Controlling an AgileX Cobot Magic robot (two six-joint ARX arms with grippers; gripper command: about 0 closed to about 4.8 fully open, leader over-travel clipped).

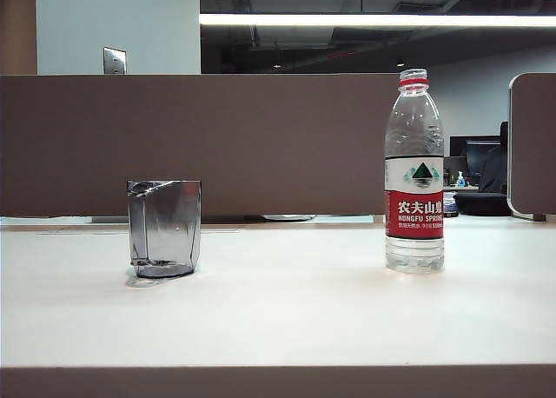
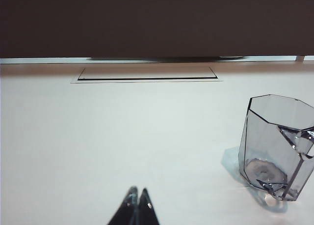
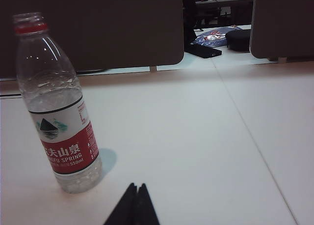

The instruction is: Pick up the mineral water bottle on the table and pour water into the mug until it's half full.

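The mineral water bottle (image 1: pixel 414 174) stands upright and uncapped on the right of the white table (image 1: pixel 287 311), with a red neck ring and a red-and-white label. The water level inside is hard to tell. The smoky-grey mug (image 1: pixel 164 228) stands upright on the left and looks empty. Neither gripper shows in the exterior view. In the left wrist view my left gripper (image 2: pixel 139 191) is shut and holds nothing, short of the mug (image 2: pixel 277 147) and off to its side. In the right wrist view my right gripper (image 3: pixel 137 186) is shut and bare, near the bottle (image 3: pixel 56 104) but apart from it.
A brown partition (image 1: pixel 200 142) runs behind the table. A flush cable hatch (image 2: pixel 146 73) lies in the tabletop near the partition. Beyond a gap on the right are a bag and dark items (image 3: pixel 216 38) on another desk. A seam (image 3: pixel 245 122) crosses the tabletop.
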